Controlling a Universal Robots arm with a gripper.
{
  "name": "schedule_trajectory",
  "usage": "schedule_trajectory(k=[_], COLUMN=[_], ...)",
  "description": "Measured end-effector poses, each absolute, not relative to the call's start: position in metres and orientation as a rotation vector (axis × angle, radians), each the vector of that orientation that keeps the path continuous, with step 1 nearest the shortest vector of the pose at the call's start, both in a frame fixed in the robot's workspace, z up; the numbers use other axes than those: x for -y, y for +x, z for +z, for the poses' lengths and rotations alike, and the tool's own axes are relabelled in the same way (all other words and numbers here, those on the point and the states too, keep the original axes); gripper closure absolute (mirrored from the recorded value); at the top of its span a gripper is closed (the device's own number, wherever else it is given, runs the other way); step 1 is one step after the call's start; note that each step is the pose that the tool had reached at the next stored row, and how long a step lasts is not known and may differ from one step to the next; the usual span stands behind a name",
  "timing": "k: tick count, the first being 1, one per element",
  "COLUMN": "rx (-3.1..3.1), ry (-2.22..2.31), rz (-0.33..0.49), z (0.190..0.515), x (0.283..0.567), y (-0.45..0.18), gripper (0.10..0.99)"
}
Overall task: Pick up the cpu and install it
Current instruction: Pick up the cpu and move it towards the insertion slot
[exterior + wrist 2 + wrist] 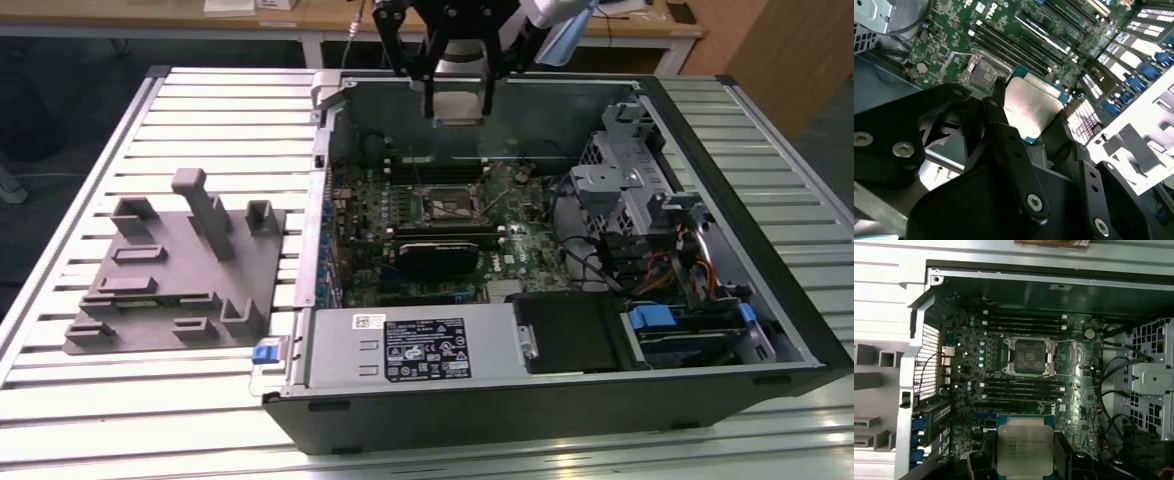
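Clenched on cpu (1031,107) (1024,447) by opposite edges in both wrist views, jaws gripping, shiny top showing. Held aloft over open computer case (534,412), at 12 o'clock from bare socket (447,203) on motherboard (527,242) in exterior view. Gray fixture tray (167,270) on worktop (134,400), 9 o'clock from case.

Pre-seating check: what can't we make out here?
- cpu underside: faces away from the camera in both wrist views.
- socket pins: too small in the first wrist view and the exterior view.
- cpu side edges: covered by the gripper fingers in both wrist views.
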State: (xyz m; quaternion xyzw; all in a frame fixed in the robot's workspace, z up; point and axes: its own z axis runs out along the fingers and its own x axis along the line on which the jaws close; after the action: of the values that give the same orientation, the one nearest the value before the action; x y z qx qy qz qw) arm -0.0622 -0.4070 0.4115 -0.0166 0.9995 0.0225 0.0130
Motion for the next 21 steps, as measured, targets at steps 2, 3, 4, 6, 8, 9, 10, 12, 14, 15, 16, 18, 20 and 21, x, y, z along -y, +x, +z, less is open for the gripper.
schedule_trajectory(k=[2,3,4,6,8,9,10,12,14,15,16,18,20,21], rx=[-3.115,-3.115,-3.115,-3.114,-3.114,-3.115,-3.115,-3.114,-3.114,-3.115,-3.115,-3.115,-3.115,-3.115], ry=[-0.052,-0.052,-0.052,-0.052,-0.052,-0.052,-0.052,-0.052,-0.052,-0.052,-0.052,-0.052,-0.052,-0.052], rz=[0.07,0.07,0.07,0.07,0.07,0.07,0.07,0.07,0.07,0.07,0.07,0.07,0.07,0.07], z=[0.408,0.406,0.405,0.401,0.397,0.395,0.394,0.39,0.386,0.385,0.383,0.379,0.376,0.375], x=[0.407,0.407,0.407,0.407,0.407,0.407,0.407,0.407,0.407,0.407,0.407,0.406,0.406,0.406], y=[-0.059,-0.058,-0.056,-0.054,-0.053,-0.052,-0.051,-0.05,-0.049,-0.049,-0.049,-0.048,-0.047,-0.047], gripper=[0.545,0.545,0.545,0.545,0.545,0.545,0.545,0.545,0.545,0.545,0.545,0.545,0.545,0.545])
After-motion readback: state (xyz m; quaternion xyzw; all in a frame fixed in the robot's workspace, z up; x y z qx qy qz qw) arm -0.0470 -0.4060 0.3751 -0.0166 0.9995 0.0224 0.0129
